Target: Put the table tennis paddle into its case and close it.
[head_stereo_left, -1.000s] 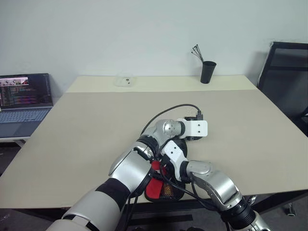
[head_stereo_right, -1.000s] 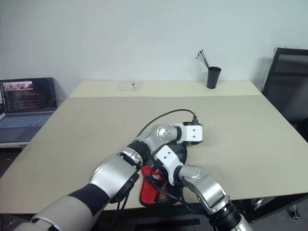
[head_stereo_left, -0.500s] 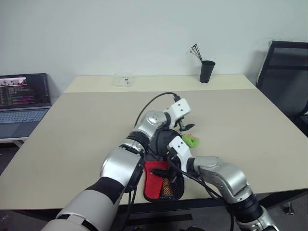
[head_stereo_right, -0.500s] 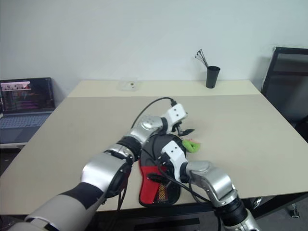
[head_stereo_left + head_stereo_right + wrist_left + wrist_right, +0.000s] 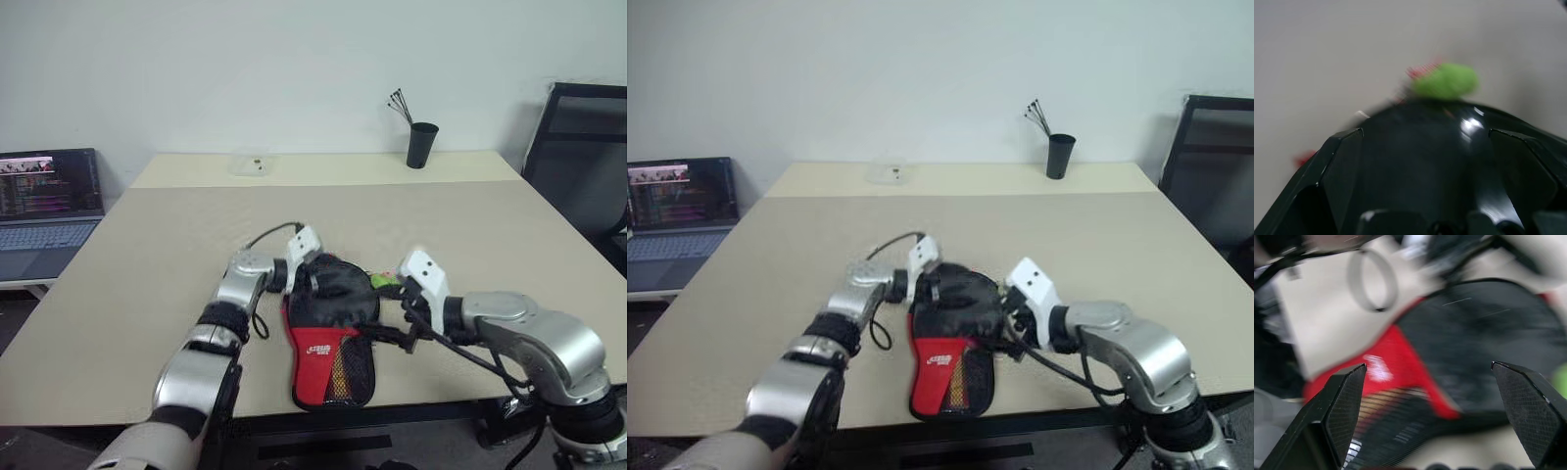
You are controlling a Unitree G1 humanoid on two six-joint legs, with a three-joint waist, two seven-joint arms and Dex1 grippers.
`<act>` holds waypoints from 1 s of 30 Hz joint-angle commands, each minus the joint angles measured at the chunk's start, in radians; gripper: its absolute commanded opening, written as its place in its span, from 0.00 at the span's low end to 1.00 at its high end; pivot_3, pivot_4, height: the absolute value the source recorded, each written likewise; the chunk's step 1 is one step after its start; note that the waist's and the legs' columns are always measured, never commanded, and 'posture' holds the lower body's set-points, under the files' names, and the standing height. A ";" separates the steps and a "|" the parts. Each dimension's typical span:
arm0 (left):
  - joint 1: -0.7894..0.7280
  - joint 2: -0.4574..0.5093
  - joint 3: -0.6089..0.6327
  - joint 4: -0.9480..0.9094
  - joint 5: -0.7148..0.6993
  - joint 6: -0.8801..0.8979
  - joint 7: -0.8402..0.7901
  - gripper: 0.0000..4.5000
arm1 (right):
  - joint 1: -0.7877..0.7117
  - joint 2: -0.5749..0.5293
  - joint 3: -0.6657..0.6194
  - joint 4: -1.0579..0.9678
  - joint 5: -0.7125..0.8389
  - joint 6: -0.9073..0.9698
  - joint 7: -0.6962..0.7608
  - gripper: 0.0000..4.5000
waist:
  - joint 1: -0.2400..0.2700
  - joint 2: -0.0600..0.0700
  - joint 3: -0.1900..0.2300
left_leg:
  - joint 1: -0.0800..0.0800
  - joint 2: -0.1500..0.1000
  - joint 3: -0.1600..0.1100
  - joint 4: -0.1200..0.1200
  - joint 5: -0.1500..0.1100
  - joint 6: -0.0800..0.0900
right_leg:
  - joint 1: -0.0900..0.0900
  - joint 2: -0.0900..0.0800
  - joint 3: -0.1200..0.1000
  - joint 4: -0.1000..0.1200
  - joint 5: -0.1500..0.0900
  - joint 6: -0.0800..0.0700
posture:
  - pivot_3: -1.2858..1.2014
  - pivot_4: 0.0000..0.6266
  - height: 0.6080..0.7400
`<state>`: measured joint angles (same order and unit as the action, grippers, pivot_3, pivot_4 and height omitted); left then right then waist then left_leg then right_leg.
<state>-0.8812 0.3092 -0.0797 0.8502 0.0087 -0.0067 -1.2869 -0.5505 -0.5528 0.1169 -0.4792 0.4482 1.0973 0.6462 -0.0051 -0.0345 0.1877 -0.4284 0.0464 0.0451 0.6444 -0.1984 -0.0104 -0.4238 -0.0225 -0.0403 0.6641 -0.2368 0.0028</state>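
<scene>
- Flanking the pouch with nothing held, the left gripper [image 5: 312, 277] sits spread at its round end and the right gripper [image 5: 392, 328] hangs splayed beside its right edge, likely placed to steady or check it.
- Lying flat near the front edge of the beige table [image 5: 176, 245], the paddle-shaped black fabric case with red lower panel [image 5: 328, 328] looks filled out; the table tennis paddle is presumably inside, unseen.
- Peeking past its round end, the green ring tag [image 5: 384, 282] rests on the tabletop; whether the zip is fully shut cannot be told.
</scene>
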 commanded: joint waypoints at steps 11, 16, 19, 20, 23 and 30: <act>0.046 0.003 -0.069 -0.172 -0.029 0.103 0.019 1.00 | -0.042 -0.062 0.192 0.290 -0.299 -0.446 0.058 1.00 | 0.003 0.000 0.000 | -0.001 -0.001 0.001 0.000 0.000 0.000 | 0.000 0.001 0.001 -0.001 0.000 0.000 | 0.52 0.24 1.00; 0.035 0.002 -0.076 -0.181 -0.046 0.112 -0.012 1.00 | -0.033 -0.061 0.233 0.356 -0.401 -0.543 0.043 1.00 | 0.003 0.000 0.000 | -0.001 -0.001 0.001 0.001 0.000 0.000 | 0.000 0.001 0.000 0.000 0.000 0.000 | 0.52 0.24 1.00; 0.031 0.006 -0.081 -0.181 -0.051 0.112 -0.022 1.00 | -0.031 -0.071 0.250 0.388 -0.448 -0.594 0.057 1.00 | 0.003 0.000 0.000 | -0.001 -0.001 0.001 0.001 0.000 0.000 | 0.000 0.001 0.000 0.000 0.000 0.000 | 0.52 0.24 1.00; 0.029 0.007 -0.083 -0.180 -0.052 0.112 -0.025 1.00 | -0.030 -0.073 0.256 0.401 -0.465 -0.612 0.059 1.00 | 0.003 0.000 0.000 | -0.001 -0.001 0.001 0.001 0.000 0.000 | 0.000 0.001 0.000 -0.001 0.000 0.000 | 0.52 0.24 1.00; 0.029 0.009 -0.089 -0.184 -0.054 0.115 -0.034 1.00 | -0.036 -0.057 0.257 0.451 -0.507 -0.652 0.042 1.00 | 0.003 0.000 0.000 | -0.001 -0.001 0.001 0.001 0.000 0.000 | 0.000 0.001 0.000 -0.001 0.000 0.000 | 0.52 0.24 1.00; 0.044 0.011 -0.101 -0.212 -0.058 0.132 -0.045 1.00 | -0.051 -0.003 0.238 0.541 -0.556 -0.706 0.021 1.00 | 0.002 0.000 0.000 | -0.001 -0.001 0.001 0.001 0.000 0.000 | 0.000 0.001 0.001 0.000 0.000 0.000 | 0.52 0.24 1.00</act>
<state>-0.8298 0.3141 -0.1717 0.6876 -0.0291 0.1247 -1.3214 -0.5788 -0.5714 0.3780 0.0573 -0.0994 0.4153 0.6759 -0.0028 -0.0345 0.1877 -0.4290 0.0456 0.0464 0.6451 -0.1984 -0.0103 -0.4242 -0.0214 -0.0395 0.6640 -0.2366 0.0030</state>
